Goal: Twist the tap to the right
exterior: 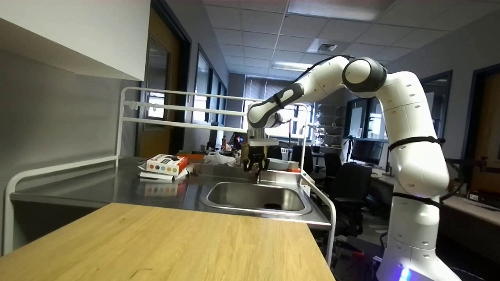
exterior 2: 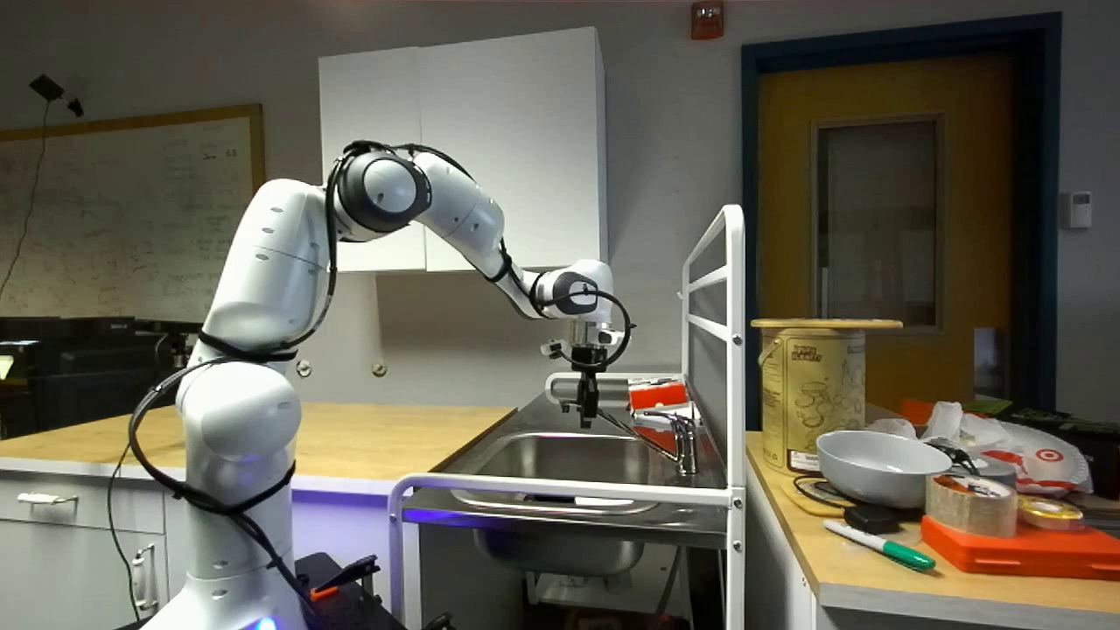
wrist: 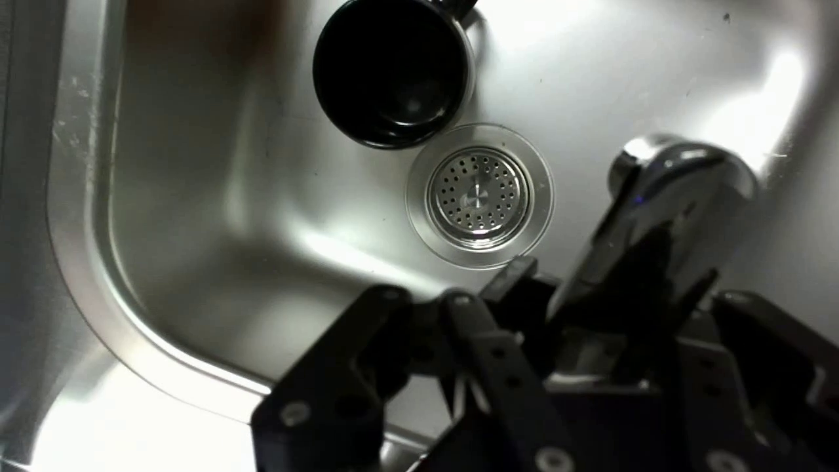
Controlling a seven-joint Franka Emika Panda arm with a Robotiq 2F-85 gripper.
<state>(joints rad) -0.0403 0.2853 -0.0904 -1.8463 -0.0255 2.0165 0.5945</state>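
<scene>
The gripper (exterior 2: 587,415) is showing black, the tap (exterior 2: 687,448) is gleaming silver-grey, and the box (exterior: 165,164) is wearing red and white with a row of coloured dots

Bullseye logo (exterior 2: 1048,455) on plastic bag (exterior 2: 1015,440), illegible writing (exterior 2: 807,353) on canister (exterior 2: 814,402) and whiteboard (exterior 2: 122,210)

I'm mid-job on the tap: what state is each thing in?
Tap: reaches over the basin, no water seen running.
Jaws: open or shut, cannot tell.
Basin: no standing water seen.
Black mug: mouth up, contents too dark to tell.
Drain strainer: in place.
Wall cupboard: doors shut.
Drawer: shut.
Marker: capped.
Bowl: upright.
Base light: lit blue.
</scene>
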